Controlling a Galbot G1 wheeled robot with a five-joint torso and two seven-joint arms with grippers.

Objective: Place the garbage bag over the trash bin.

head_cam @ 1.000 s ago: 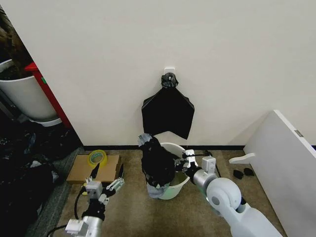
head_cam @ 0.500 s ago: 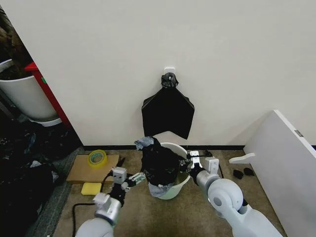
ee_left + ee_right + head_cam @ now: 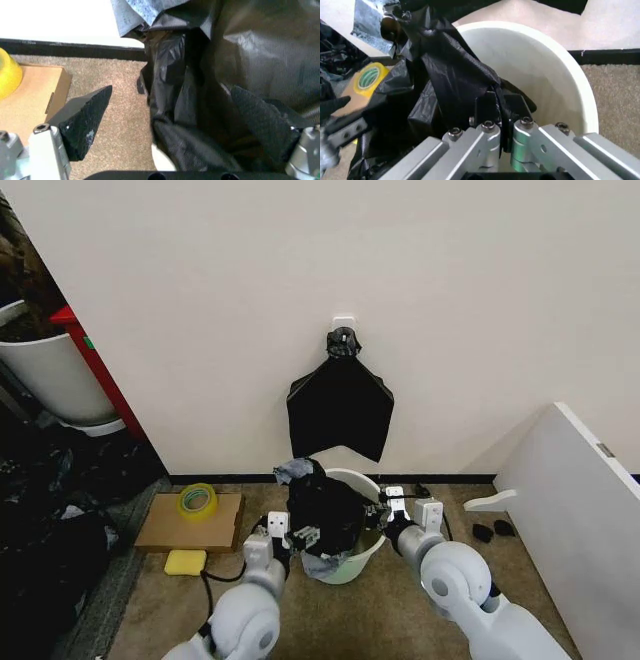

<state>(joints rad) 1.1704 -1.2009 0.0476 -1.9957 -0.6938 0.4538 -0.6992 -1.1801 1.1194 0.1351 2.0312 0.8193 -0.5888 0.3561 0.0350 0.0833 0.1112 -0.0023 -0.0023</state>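
Right gripper (image 3: pixel 501 103) pinches garbage bag (image 3: pixel 322 512) over trash bin (image 3: pixel 364 555), left gripper (image 3: pixel 291 532) spread

No words, brand names or numbers are showing clearly enough to be read in these views. The only mark is sitting on the yellow tape roll (image 3: pixel 366 79), just beside the garbage bag (image 3: pixel 451 87): a round green sign with pale stripes across it, and its letters, if there are any, are staying too blurred to read.
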